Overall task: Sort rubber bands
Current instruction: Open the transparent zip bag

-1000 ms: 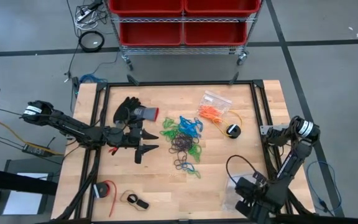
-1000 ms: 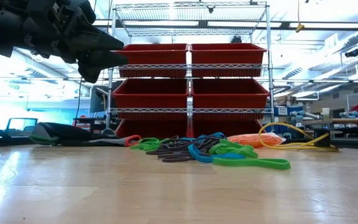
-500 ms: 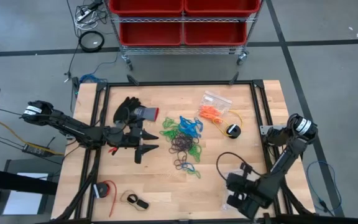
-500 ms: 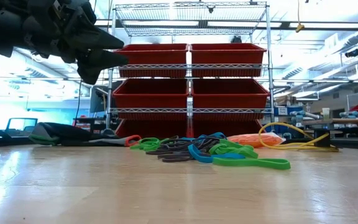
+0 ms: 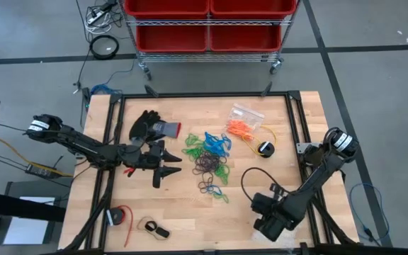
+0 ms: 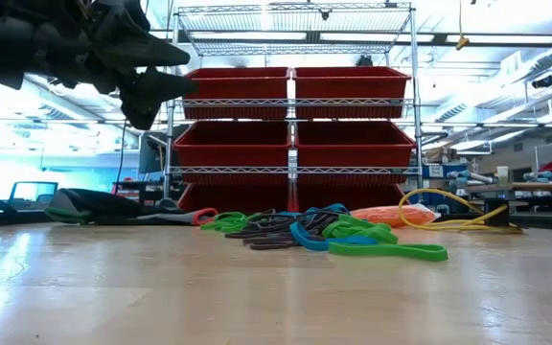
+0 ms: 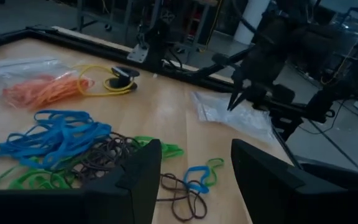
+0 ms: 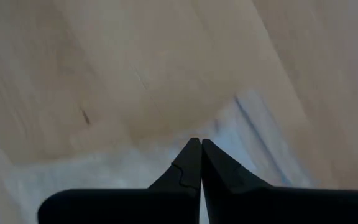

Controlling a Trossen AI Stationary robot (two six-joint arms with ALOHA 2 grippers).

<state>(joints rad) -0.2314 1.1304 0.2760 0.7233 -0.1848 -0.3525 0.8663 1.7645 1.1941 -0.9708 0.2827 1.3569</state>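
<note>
Wooden table [image 5: 190, 212] fills the middle of the high view, with red bins [image 5: 207, 25] on a rack along the top edge. Rubber bands [image 5: 210, 161] lie in a loose blue, green and dark heap at the frame's centre. Left gripper [image 5: 167, 164] hangs just left of the heap, fingers part open and empty. Right gripper [image 5: 257, 206] sits at lower right, well apart from the bands, fingers pressed together over a clear bag [image 7: 232, 112]; nothing is visibly held.
</note>
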